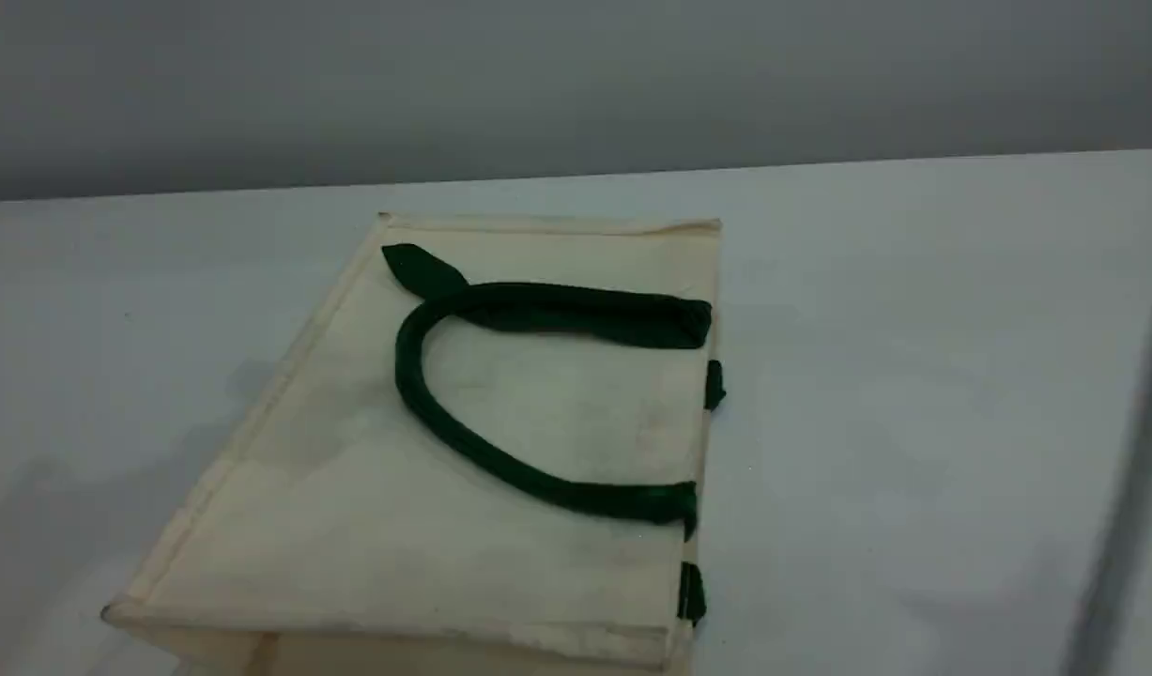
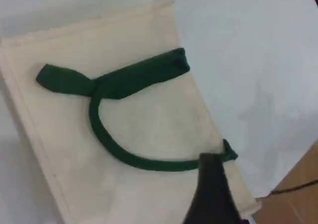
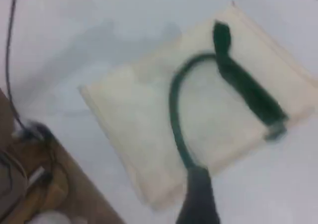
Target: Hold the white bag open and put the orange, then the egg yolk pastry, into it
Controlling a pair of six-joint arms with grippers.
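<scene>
The white bag (image 1: 425, 535) lies flat on the white table, its opening edge toward the right. One dark green handle (image 1: 538, 305) curls in a loop on top of it. The left wrist view has the bag (image 2: 149, 129) below, and one dark fingertip (image 2: 211, 194) of my left gripper hangs over the handle's near end (image 2: 149, 162). From the right wrist view the bag (image 3: 218, 114) is blurred, with a dark fingertip (image 3: 198, 199) of my right gripper above its near edge. Neither gripper holds anything that I can see. The orange and the egg yolk pastry are out of view.
The table's far edge (image 1: 576, 178) runs along a grey wall. A brown surface with a cable (image 2: 298, 189) lies past the table's edge in the left wrist view. Dark cables (image 3: 20, 174) lie on brown ground off the table in the right wrist view.
</scene>
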